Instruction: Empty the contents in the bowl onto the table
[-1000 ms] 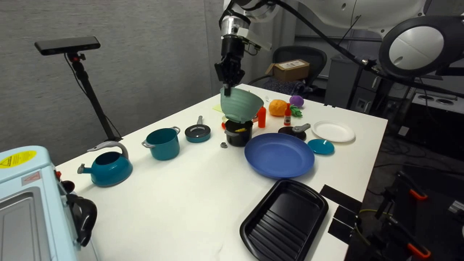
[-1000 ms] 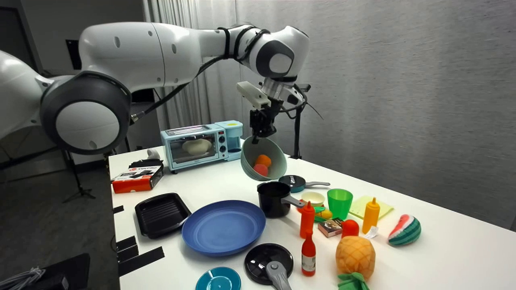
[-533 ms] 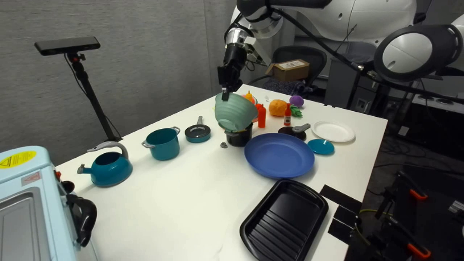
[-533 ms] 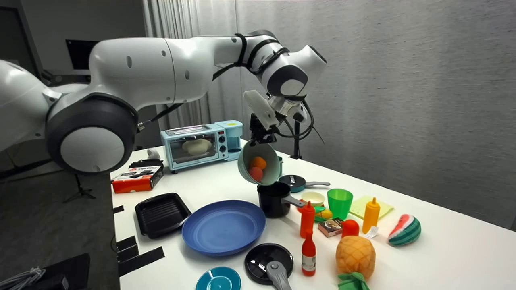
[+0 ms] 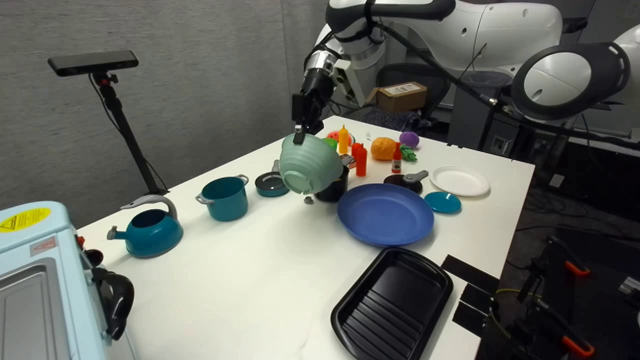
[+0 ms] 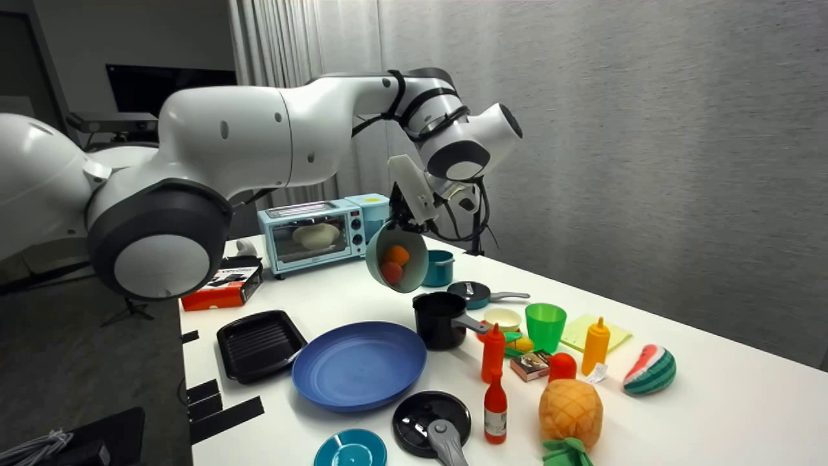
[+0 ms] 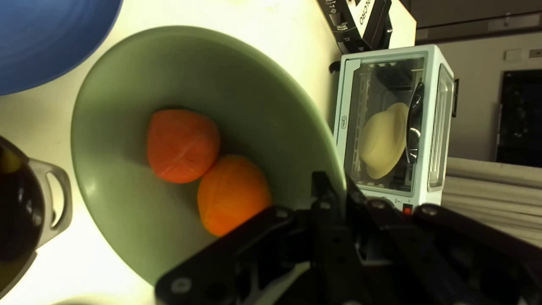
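Note:
The pale mint-green bowl (image 5: 311,162) is held in the air above the white table (image 5: 240,290). It is tipped on its side, its opening facing the camera in an exterior view (image 6: 418,262). An orange piece (image 6: 396,255) and a red piece (image 6: 391,272) lie inside it. In the wrist view the bowl (image 7: 123,101) holds the red piece (image 7: 183,146) touching the orange piece (image 7: 233,195). My gripper (image 7: 338,188) is shut on the bowl's rim, one finger inside and one outside. In an exterior view the gripper (image 5: 299,137) is at the bowl's upper edge.
A black pot (image 6: 435,323) stands close beside and below the bowl. A blue plate (image 6: 359,366), black tray (image 5: 400,295), teal pot (image 5: 227,200), lidded pan (image 6: 472,294) and kettle (image 5: 152,232) stand around. A toaster oven (image 6: 310,236) is at the table's end.
My gripper and the bowl have moved left in both exterior views, away from over the black pot. The bowl has tipped further over. Both pieces are still inside it.

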Robot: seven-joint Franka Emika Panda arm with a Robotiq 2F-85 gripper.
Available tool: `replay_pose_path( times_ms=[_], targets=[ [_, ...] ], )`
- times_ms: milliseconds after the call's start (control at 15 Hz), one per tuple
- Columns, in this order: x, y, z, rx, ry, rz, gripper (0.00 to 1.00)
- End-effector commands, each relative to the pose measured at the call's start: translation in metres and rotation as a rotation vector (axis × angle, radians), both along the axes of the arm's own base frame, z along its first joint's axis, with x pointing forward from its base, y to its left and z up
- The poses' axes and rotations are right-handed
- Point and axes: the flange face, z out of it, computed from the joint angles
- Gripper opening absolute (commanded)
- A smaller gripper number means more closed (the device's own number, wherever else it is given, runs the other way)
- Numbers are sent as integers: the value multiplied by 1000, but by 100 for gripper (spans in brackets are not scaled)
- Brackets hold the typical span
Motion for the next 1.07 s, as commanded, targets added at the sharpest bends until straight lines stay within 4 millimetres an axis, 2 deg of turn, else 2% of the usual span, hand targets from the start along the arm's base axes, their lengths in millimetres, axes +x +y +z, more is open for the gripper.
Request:
replay_pose_path(
  times_ms=[0, 267, 333, 467, 533, 800, 1000],
  targets=[
    [4, -36, 16, 87, -42, -47, 2],
    [5, -73, 57, 68, -139, -91, 2],
    [11, -52, 48, 72, -144, -102, 2],
    [15, -50, 42, 113, -142, -127, 2],
    [18, -45, 30, 138, -138, -134, 2],
    [25, -11, -14, 192, -117, -144, 2],
    [28, 15, -36, 200, -126, -145, 2]
  ],
)
